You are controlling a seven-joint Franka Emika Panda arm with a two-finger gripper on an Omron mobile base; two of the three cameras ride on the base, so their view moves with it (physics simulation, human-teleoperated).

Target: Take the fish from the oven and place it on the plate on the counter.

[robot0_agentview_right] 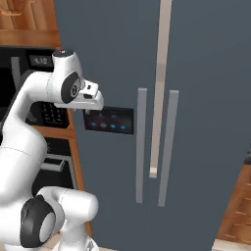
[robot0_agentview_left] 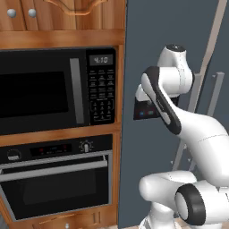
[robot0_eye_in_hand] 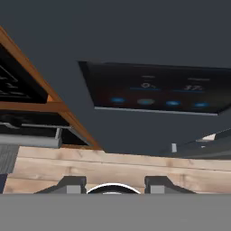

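The black wall oven [robot0_agentview_left: 56, 188] sits low on the left under the microwave, its door closed and its long silver bar handle [robot0_agentview_left: 53, 170] across the top. The fish is hidden. The plate and the counter are out of view. My gripper [robot0_eye_in_hand: 115, 185] is open with nothing between its fingertips [robot0_eye_in_hand: 72, 182]. It is held high to the right of the oven, facing the fridge's dark display panel [robot0_eye_in_hand: 153, 90]. In the hand view the oven's handle [robot0_eye_in_hand: 29, 140] shows at the left edge.
A black microwave with keypad [robot0_agentview_left: 102, 94] fills the wooden cabinet above the oven. A tall grey fridge [robot0_agentview_right: 162, 122] with vertical bar handles [robot0_agentview_right: 141, 142] stands right of the cabinet. Wooden floor [robot0_eye_in_hand: 117, 164] lies below.
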